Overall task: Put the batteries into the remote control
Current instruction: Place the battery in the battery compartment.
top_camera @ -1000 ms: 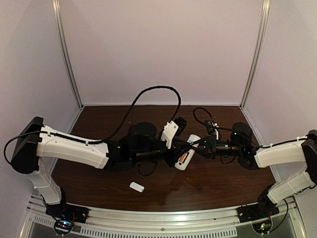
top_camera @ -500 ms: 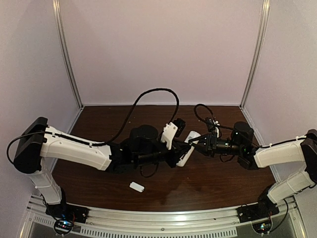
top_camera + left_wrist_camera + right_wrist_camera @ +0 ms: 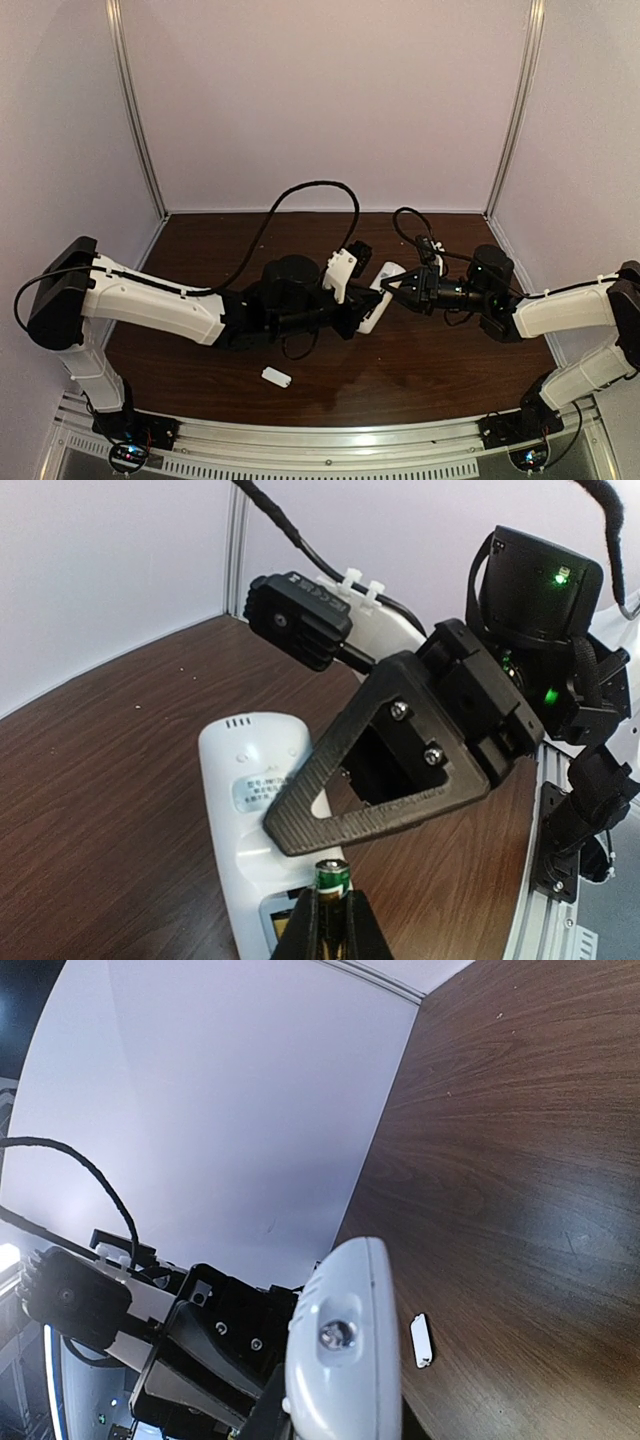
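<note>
White plastic remote sits clamped in your right claw; left claw pinches golden battery. Next, line it up and slot it in.

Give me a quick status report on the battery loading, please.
Left pincer shut on battery, right pincer shut on remote control. Battery at remote's back, not yet seated. Cover lies apart on table.

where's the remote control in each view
top external: remote control just right of centre, over the table.
left wrist: remote control lower left, back showing, beside the battery.
right wrist: remote control bottom centre, end-on.
shared landmark: the dark wooden table.
</note>
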Controlling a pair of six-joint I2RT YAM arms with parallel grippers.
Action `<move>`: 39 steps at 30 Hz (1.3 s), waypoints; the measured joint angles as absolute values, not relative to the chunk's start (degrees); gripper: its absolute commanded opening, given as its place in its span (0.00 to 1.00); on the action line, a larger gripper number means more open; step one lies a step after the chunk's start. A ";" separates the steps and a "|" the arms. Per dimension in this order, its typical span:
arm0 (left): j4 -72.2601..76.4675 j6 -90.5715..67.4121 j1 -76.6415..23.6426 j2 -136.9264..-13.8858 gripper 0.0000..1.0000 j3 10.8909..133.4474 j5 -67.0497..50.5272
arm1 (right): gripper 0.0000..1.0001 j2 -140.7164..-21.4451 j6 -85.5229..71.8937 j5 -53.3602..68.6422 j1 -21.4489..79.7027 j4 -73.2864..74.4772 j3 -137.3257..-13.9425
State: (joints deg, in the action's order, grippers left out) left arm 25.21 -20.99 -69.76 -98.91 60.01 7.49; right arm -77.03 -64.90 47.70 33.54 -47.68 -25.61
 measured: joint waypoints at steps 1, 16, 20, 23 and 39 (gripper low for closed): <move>25.21 -21.02 -69.82 -98.91 0.00 59.88 7.53 | 0.00 -77.03 -64.90 47.72 33.52 -47.66 -25.61; 24.29 -22.02 -70.57 -98.89 0.28 59.33 8.93 | 0.00 -77.03 -64.53 47.48 33.52 -46.09 -25.61; 23.44 -22.04 -70.63 -98.70 0.36 59.33 9.98 | 0.00 -77.03 -64.36 47.53 33.52 -45.32 -25.61; 21.98 -21.87 -70.61 -98.15 0.48 59.35 10.81 | 0.00 -77.03 -64.25 47.53 33.52 -44.91 -25.61; 12.91 1.37 -69.52 -86.48 0.54 57.10 0.62 | 0.00 -76.75 -61.01 51.13 33.93 -40.47 -25.67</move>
State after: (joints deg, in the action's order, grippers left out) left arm 12.91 1.37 -69.52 -86.48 57.10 0.62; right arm -76.75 -61.01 51.13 33.93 -40.47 -25.67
